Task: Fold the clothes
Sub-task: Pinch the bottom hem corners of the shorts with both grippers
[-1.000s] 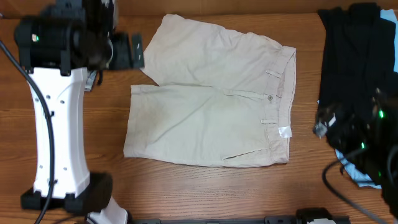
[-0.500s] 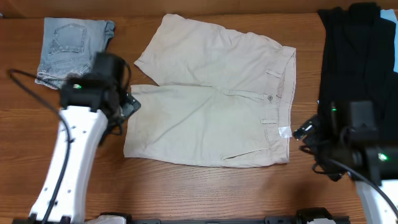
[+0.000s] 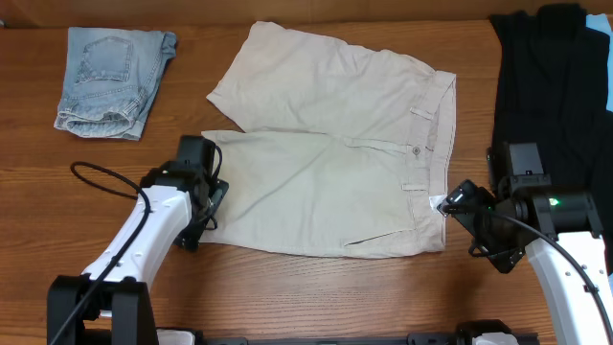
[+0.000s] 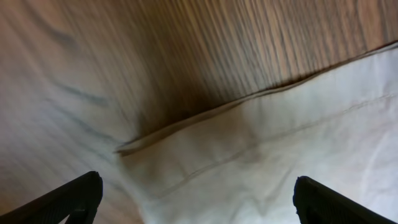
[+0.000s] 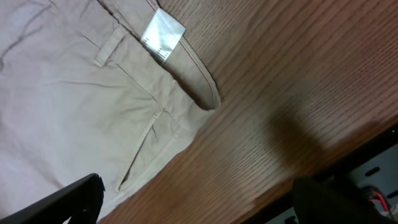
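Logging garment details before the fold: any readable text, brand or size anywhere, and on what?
No legible text anywhere.
white label at the waistband of the khaki shorts: faint marks, too blurred to read.
denim shorts, black garments: no text visible.

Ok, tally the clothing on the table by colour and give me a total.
Pale beige cotton shorts: 1
Faded light-blue denim shorts: 1
Black fabric pile: 1 (cannot tell how many pieces are in it)
Total: 3
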Action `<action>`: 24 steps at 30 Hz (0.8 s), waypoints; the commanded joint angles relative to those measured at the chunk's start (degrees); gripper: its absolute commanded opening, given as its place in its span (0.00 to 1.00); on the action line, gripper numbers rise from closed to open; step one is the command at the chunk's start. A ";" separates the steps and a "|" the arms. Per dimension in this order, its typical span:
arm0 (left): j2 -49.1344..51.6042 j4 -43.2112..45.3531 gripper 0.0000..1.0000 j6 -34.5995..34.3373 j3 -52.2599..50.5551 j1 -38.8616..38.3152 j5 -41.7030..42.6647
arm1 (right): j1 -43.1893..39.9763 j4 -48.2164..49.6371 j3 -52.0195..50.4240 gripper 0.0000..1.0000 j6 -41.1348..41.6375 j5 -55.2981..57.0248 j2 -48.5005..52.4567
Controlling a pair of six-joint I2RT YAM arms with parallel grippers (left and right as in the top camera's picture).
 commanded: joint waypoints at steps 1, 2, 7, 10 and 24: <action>0.07 3.58 0.98 -6.78 -6.16 -0.26 2.82 | 0.28 0.17 -0.09 1.00 -1.01 0.90 1.51; 0.09 5.03 0.98 -7.93 -7.63 -0.26 2.91 | 0.31 0.15 -0.09 1.00 -1.01 0.76 1.79; 0.09 11.76 0.95 -9.16 -12.72 -0.26 2.80 | 1.84 0.26 -0.09 1.00 -0.96 0.72 2.89; 0.09 12.76 0.80 -9.11 -13.05 -0.26 2.08 | 2.93 0.39 -0.09 0.99 -0.72 0.72 2.86; 0.09 11.34 0.04 -6.25 -13.05 -0.28 2.36 | 3.39 -1.16 -1.01 0.83 2.14 -1.92 2.86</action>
